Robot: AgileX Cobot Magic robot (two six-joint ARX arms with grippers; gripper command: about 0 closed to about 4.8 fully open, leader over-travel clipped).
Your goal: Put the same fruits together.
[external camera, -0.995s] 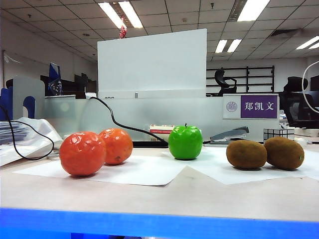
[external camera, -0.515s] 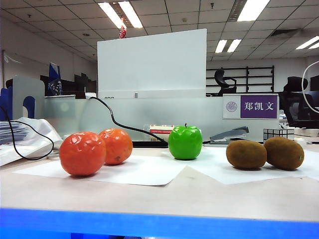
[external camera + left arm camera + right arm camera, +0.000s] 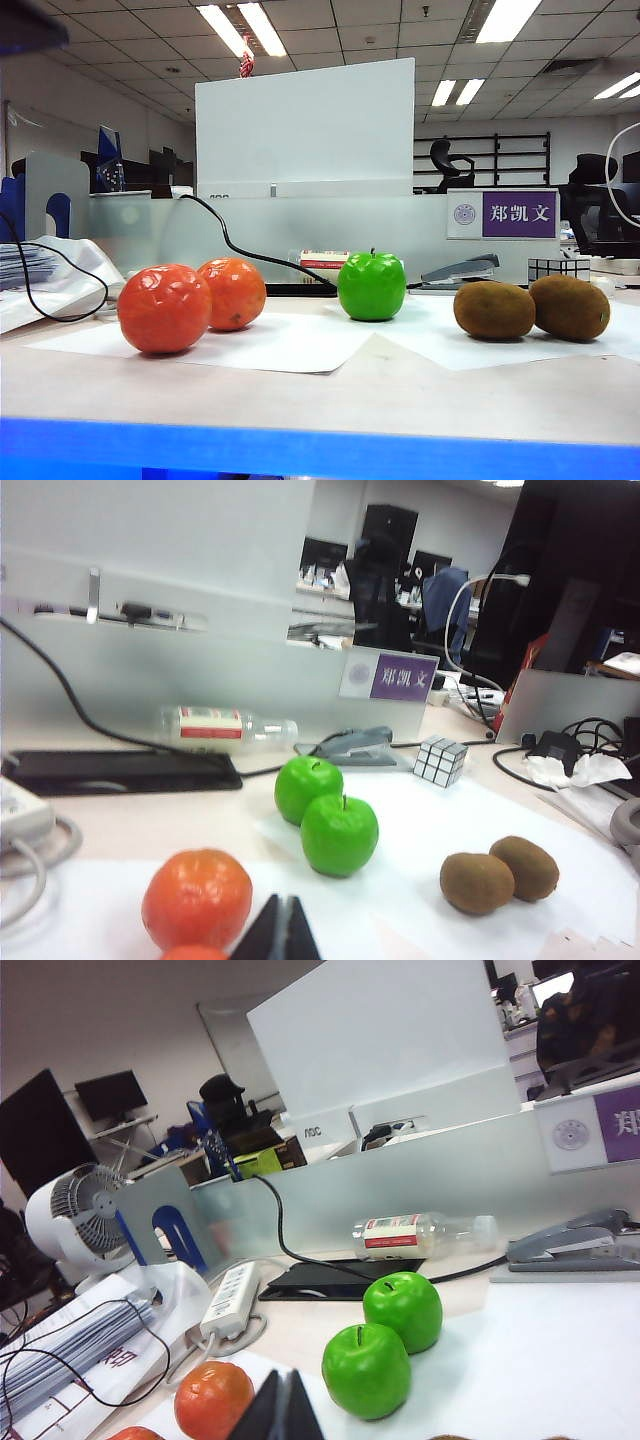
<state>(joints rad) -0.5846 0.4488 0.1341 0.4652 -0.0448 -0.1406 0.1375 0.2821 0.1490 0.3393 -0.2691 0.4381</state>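
Two oranges [image 3: 165, 308] [image 3: 233, 292] sit side by side at the left of the white paper. One green apple [image 3: 371, 286] shows in the middle of the exterior view; the wrist views show two apples [image 3: 339, 834] [image 3: 308, 788] one behind the other. Two kiwis [image 3: 494, 310] [image 3: 570, 307] touch at the right. My left gripper [image 3: 281, 930] is shut and empty, raised over the table near an orange [image 3: 197, 898]. My right gripper [image 3: 278, 1405] is also shut and empty, between an orange [image 3: 213, 1400] and the nearer apple [image 3: 366, 1370].
A mirror cube [image 3: 441, 760], a stapler [image 3: 360, 745] and a lying bottle [image 3: 225, 725] are behind the fruits by the glass partition. A power strip [image 3: 231, 1300], cables, a fan [image 3: 80, 1210] and papers are off to the left side.
A dark blurred shape has come into the top left corner of the exterior view. The fruits have not moved.
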